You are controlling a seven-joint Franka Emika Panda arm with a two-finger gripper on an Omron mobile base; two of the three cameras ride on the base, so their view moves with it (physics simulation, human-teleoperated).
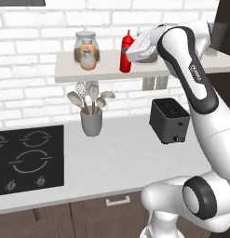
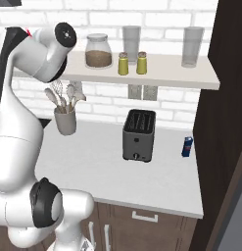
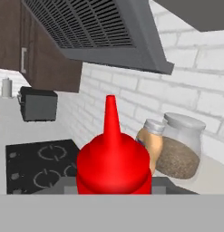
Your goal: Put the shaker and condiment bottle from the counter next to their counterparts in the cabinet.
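The red condiment bottle (image 1: 125,58) stands upright at the cabinet shelf (image 1: 102,72), with my gripper (image 1: 128,51) shut around its upper body from the right. In the hand view the condiment bottle (image 3: 113,163) sits close up at the bottom centre, between my fingertips. Just to its left on the shelf is the small orange bottle (image 1: 88,58) with a pale label, in front of a glass jar (image 1: 86,44). Two yellow-green shakers (image 2: 123,63) (image 2: 141,62) with tan caps stand side by side further right on the shelf (image 2: 166,73).
A black toaster (image 1: 170,120) and a grey utensil holder (image 1: 91,122) stand on the counter under the shelf. The stove (image 1: 28,158) is at the left. A small blue drink can (image 2: 187,146) stands by the dark tall cabinet (image 2: 225,122). Two glasses (image 2: 132,37) (image 2: 192,46) are on the shelf.
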